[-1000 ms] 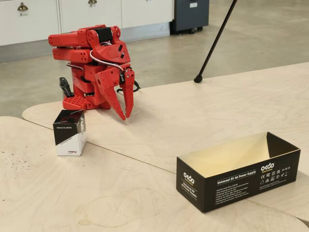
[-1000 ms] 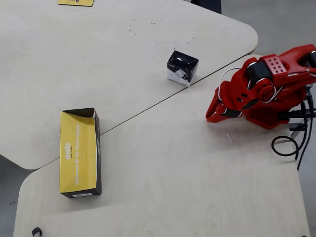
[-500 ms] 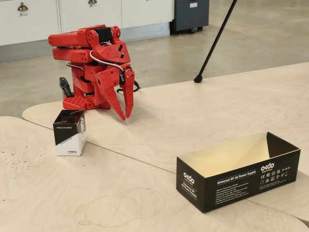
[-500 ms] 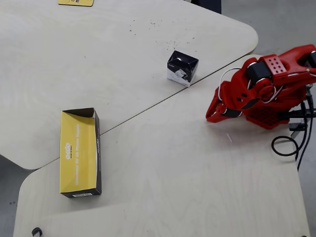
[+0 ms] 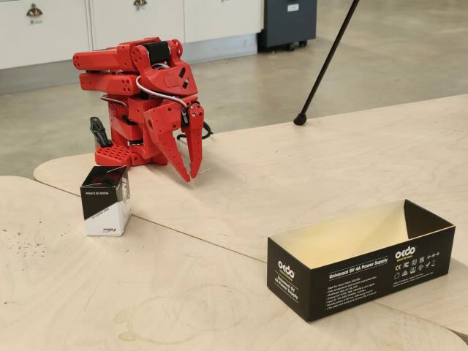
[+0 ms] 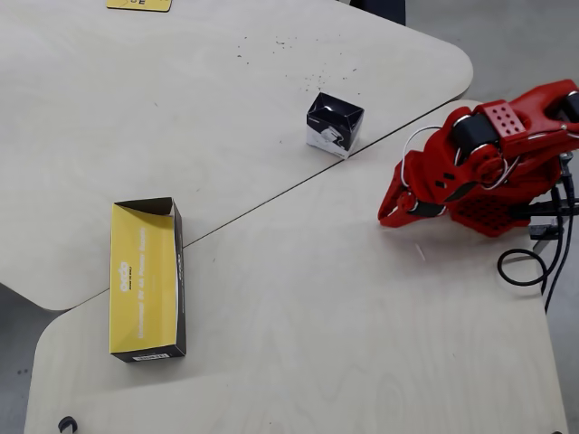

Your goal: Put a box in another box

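The small black-and-white box (image 5: pixel 106 199) (image 6: pixel 334 124) stands upright on the near table beside the seam between the two tabletops. The long black open box (image 5: pixel 365 274) (image 6: pixel 179 280) with white print lies empty, at the right in the fixed view and at the lower left in the overhead view. My red arm is folded at its base. The gripper (image 5: pixel 191 177) (image 6: pixel 384 217) points down at the tabletop with its fingertips together and nothing between them. It hangs a short way from the small box and far from the long one.
A black tripod leg (image 5: pixel 325 62) slants down to the back edge of the far table. Black cables (image 6: pixel 525 267) trail by the arm's base. A yellow label (image 6: pixel 137 4) lies at the overhead view's top edge. A seam (image 6: pixel 271 194) runs between the two tabletops.
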Robot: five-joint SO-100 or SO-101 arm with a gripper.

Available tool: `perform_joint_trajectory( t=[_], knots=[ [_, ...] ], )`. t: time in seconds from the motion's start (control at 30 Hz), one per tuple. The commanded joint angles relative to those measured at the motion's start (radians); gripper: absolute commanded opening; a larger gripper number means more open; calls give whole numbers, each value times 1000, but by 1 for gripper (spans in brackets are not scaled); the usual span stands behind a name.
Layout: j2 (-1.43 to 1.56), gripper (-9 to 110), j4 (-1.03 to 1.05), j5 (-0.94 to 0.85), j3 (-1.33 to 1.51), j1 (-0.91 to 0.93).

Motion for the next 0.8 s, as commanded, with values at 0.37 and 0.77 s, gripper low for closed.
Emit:
perform_joint_trajectory(
  t=[0.37, 0.77],
  knots=[
    [-28, 19, -199, 195, -91, -18],
    [-690, 25, -370, 581, -732, 101]
  ],
)
